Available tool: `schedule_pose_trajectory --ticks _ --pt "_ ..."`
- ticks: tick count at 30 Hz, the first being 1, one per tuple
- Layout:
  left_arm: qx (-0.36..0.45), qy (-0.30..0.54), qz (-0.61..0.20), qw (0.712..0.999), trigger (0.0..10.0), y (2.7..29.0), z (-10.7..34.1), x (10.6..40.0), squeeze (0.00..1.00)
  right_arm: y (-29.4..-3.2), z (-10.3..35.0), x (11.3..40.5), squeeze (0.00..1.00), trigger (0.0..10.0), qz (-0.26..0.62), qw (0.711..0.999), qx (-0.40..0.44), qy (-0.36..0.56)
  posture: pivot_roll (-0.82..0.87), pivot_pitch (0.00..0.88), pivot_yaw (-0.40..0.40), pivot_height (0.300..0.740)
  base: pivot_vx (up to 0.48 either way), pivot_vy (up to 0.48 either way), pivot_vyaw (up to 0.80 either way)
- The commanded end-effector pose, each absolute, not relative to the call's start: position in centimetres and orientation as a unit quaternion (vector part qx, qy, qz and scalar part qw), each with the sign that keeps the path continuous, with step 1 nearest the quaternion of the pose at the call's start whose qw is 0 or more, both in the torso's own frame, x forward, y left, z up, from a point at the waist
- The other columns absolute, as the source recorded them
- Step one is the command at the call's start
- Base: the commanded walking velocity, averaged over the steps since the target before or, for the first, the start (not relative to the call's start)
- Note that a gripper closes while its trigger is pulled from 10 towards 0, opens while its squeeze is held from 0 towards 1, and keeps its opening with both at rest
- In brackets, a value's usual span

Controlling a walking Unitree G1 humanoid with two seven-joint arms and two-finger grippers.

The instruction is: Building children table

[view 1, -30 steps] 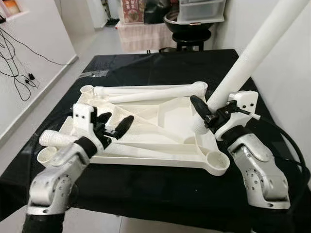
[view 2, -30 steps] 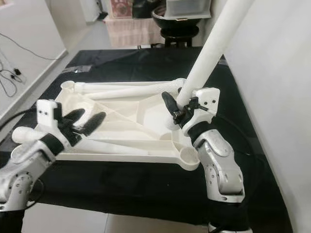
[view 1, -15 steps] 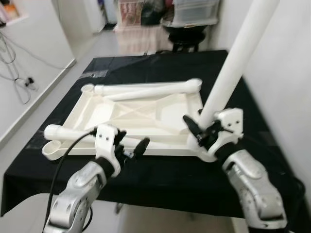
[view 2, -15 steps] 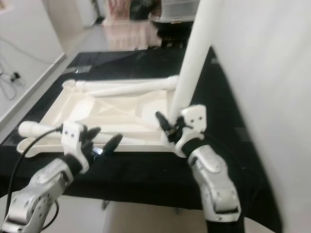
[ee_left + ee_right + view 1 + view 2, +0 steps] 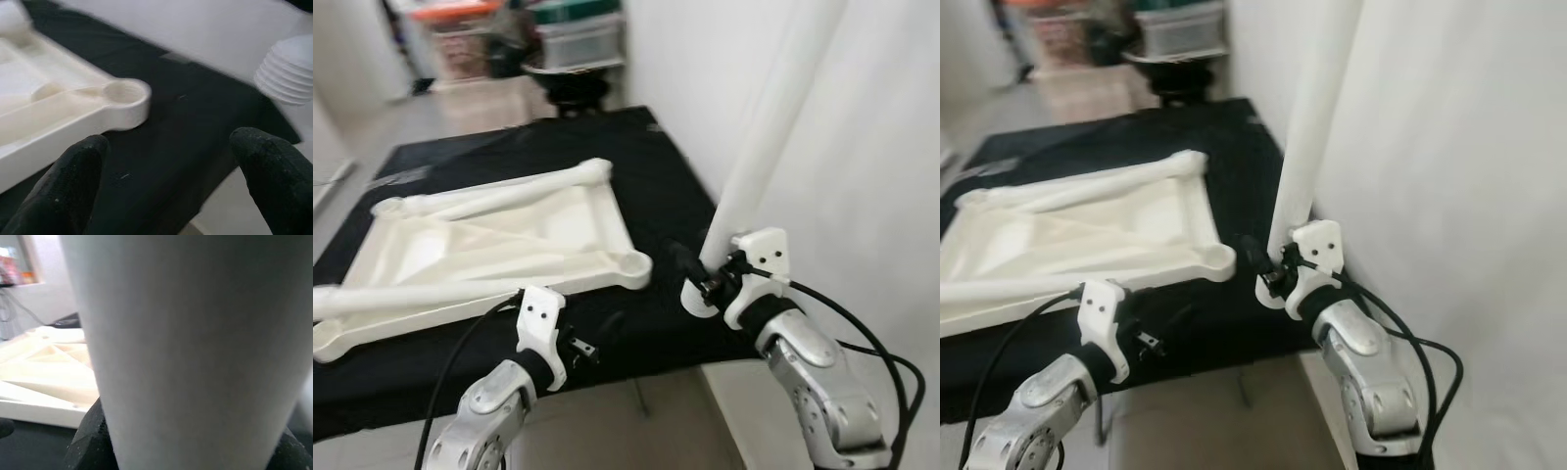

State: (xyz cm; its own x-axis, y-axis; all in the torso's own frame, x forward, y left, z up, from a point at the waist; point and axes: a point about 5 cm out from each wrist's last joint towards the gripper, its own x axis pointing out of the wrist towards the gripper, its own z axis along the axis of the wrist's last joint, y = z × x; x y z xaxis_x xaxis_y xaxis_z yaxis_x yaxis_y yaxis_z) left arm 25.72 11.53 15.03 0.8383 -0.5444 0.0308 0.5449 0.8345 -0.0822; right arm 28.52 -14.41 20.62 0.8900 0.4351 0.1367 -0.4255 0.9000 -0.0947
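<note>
White plastic tabletop (image 5: 499,240): we see it lying upside down on the black-covered counter (image 5: 651,186), ribs facing up, with a round leg socket (image 5: 631,262) at its near right corner.
Loose legs: one white leg (image 5: 494,194) lies along the tabletop's far edge; another (image 5: 401,297) lies along its near edge.
Held leg (image 5: 773,117): we find this long white table leg nearly upright, tilted slightly, at the counter's right edge; its ribbed lower end (image 5: 288,68) hangs just past the near right corner, apart from the socket.
Right end effector (image 5: 697,284): our right fingers are pinching the held leg near its lower end, just beside the counter's right edge; the right wrist view has the leg pressed close between dark pads.
Left end effector (image 5: 171,181): our left fingers (image 5: 68,181) are spread wide with nothing between them, over the counter's near edge and pointing toward the socket corner.
Counter cover: black cloth, bare between the tabletop and the right edge.
Background: blurred, we make out a black stool (image 5: 570,86) with a storage box (image 5: 578,39) beyond the counter's far edge, and a white wall (image 5: 862,147) to the right.
</note>
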Motion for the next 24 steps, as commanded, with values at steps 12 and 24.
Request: schedule_pose_trajectory --ticks 12,24 --pt "-0.035 0.002 -0.275 0.961 10.0 12.15 14.61 24.90 0.00 -12.85 21.08 28.08 0.00 10.0 0.279 0.956 -0.047 -0.078 -0.13 0.171 0.081 0.740 0.000 -0.210 0.00" --pt "-0.004 0.012 -0.212 0.977 10.0 12.92 14.46 25.29 0.00 -12.42 20.74 27.45 0.00 10.0 0.318 0.944 -0.056 -0.070 -0.12 0.203 0.081 0.740 0.000 0.000 0.00"
